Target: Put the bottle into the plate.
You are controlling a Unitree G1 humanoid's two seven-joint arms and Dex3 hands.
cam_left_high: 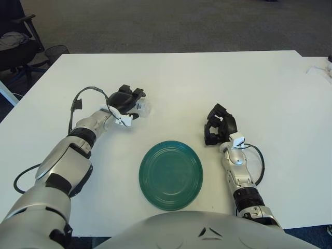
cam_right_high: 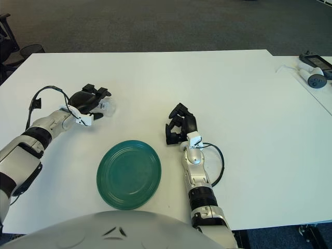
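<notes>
While left hand reaches for bottle, right hand clenched beside green plate.

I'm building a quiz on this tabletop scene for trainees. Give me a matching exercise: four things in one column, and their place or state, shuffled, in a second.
Things:
1. bottle
2. plate
3. left robot hand
4. right robot hand

Place or state:
A. green, nothing on it, near the table's front edge
B. clear, lying on the table at the left, far side of the plate
C. curled, holding nothing, right of the plate
D. open around the bottle

Pairs: 1-B, 2-A, 3-D, 4-C
</notes>
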